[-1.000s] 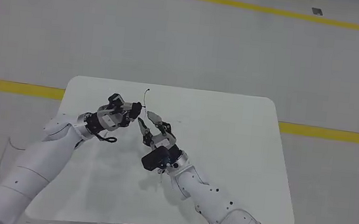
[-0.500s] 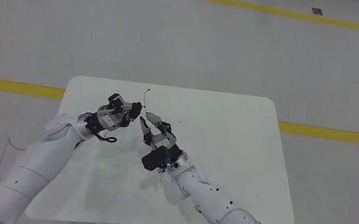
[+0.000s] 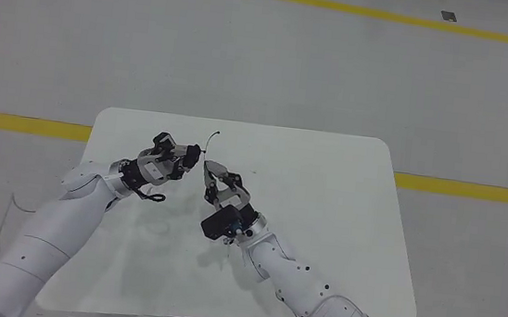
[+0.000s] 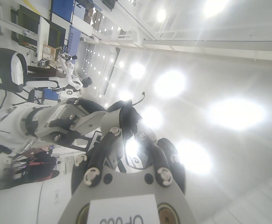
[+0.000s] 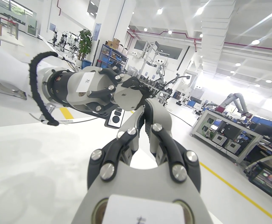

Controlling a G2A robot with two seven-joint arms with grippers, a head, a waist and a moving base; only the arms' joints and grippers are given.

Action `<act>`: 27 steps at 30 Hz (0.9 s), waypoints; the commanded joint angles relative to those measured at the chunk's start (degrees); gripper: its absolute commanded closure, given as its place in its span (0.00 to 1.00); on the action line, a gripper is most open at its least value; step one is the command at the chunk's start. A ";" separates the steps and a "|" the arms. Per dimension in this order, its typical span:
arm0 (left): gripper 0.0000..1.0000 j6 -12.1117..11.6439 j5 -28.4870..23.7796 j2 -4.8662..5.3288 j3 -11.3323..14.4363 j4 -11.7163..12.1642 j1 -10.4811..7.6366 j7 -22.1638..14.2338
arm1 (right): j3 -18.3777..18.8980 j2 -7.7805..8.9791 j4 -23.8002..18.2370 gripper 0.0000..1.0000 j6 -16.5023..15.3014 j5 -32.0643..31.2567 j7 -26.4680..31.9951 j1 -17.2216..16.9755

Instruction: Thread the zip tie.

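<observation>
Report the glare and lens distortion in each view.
Left wrist view: ceiling lamps bloom into wide white patches, so the zip tie is a thin dark silhouette past the left gripper. Right wrist view: unevenly lit, with lamps flaring and a washed-out patch at upper right, columns leaning from wide-angle stretch. Top view: even light on the table, no glare.

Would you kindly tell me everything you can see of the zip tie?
The zip tie is a thin, dark, flexible-looking strip, probably plastic, ending in a small blocky head. It is held in the air above the table, pinched in the shut fingers of the left gripper, and its free length curves away from them. The right gripper, fingers shut, sits right against those tips. Whether it also grips the tie cannot be told.
</observation>
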 commanded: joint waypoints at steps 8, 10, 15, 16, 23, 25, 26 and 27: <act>1.00 0.00 0.00 0.00 0.00 0.00 0.00 0.00 | 0.14 -0.03 0.31 1.00 0.00 0.00 0.57 -0.06; 1.00 0.00 0.00 0.00 0.00 0.00 0.00 0.00 | 0.22 -0.04 0.49 1.00 0.00 0.00 0.96 -0.12; 1.00 0.00 0.00 0.00 0.00 0.00 0.00 0.00 | 0.71 0.00 0.82 1.00 0.00 0.00 1.76 -0.41; 1.00 0.00 0.00 0.00 0.00 0.00 0.00 0.00 | 0.90 0.03 0.86 1.00 0.00 0.00 1.86 -0.52; 1.00 0.00 0.00 0.00 0.00 0.00 0.00 0.00 | 1.56 0.27 0.92 1.00 0.00 0.00 2.33 -0.99; 1.00 0.00 0.00 0.00 0.00 0.00 0.00 0.00 | 1.62 0.33 0.92 1.00 0.00 0.00 2.50 -1.06; 1.00 0.00 0.00 0.00 0.00 0.00 0.00 0.00 | 1.68 0.37 0.92 1.00 0.00 0.00 2.65 -1.11; 1.00 0.00 0.00 0.00 0.00 0.00 0.00 0.00 | 1.73 0.40 0.91 1.00 0.00 0.00 2.73 -1.13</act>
